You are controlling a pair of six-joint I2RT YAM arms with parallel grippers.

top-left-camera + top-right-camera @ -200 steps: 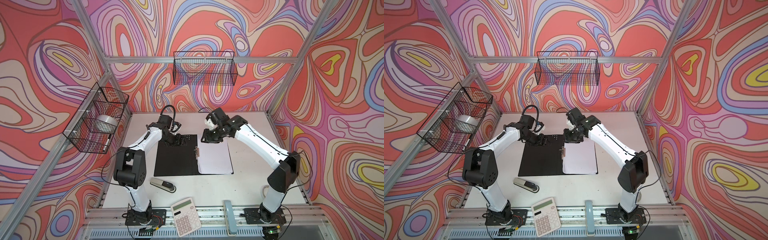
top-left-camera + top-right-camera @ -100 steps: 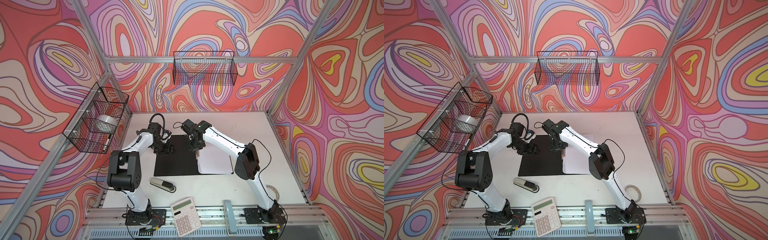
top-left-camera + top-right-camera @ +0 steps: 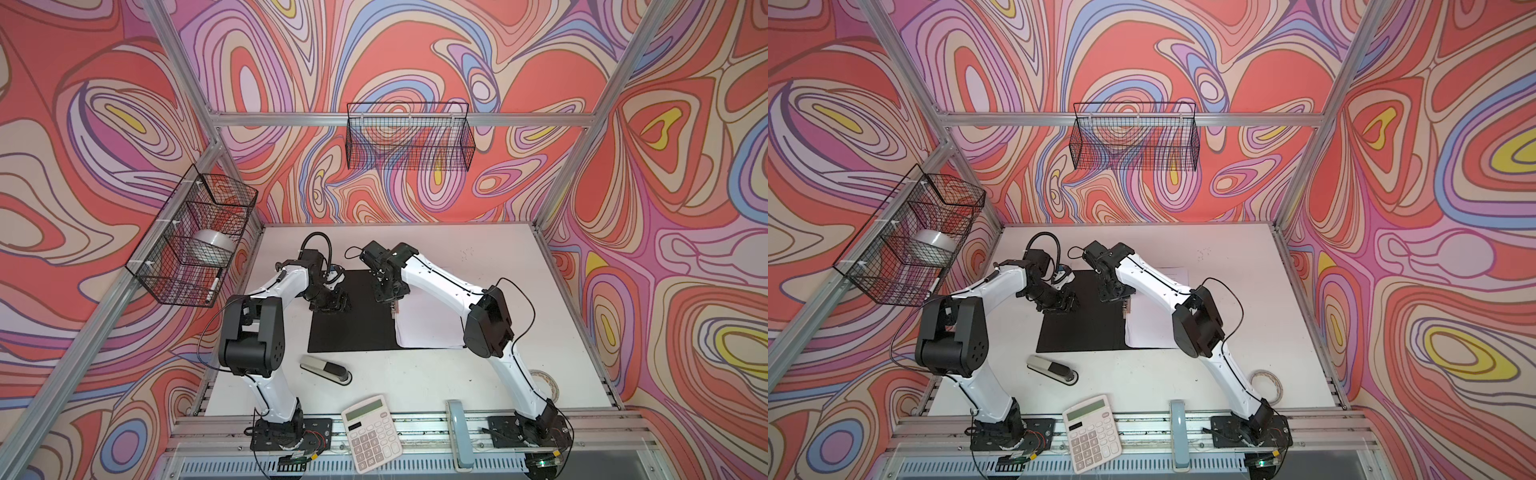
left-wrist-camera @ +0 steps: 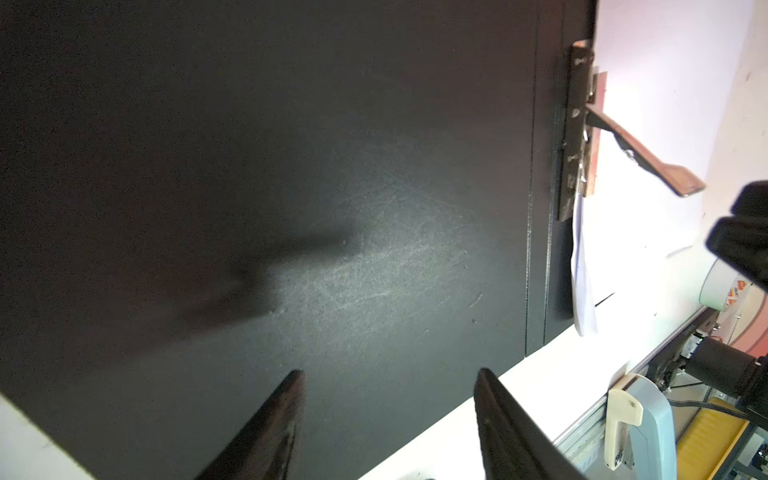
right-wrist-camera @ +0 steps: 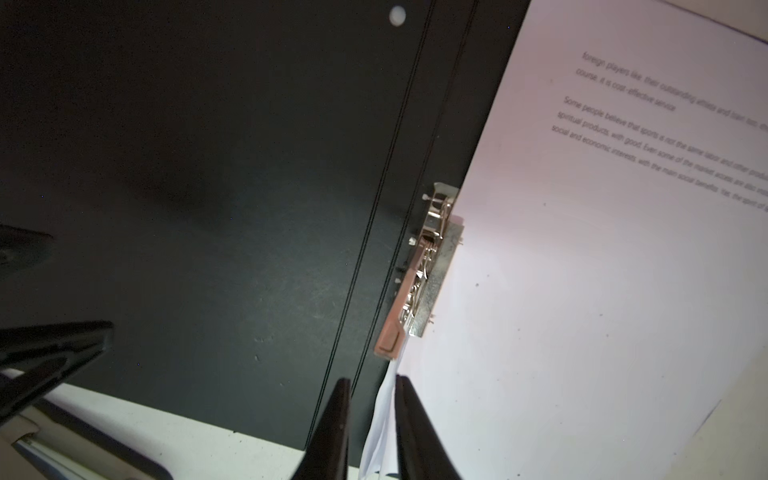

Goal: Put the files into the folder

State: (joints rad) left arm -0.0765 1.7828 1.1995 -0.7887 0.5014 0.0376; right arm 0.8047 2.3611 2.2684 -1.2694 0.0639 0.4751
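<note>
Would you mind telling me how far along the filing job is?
Done: the files lie on the right half of the open folder, their edge at the spine clip.
In hand: the right gripper hangs by their curled edge beside the clip, jaws narrow; a pinch is unclear. The left gripper is open over the black cover.
Left: the clip's lever stands raised, so probably clamping.

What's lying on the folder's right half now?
White printed files cover the right half of the folder, their spine edge at the metal clip and curling up beside it. The black flap beneath them is hidden; whether the clip pins them is unclear.
</note>
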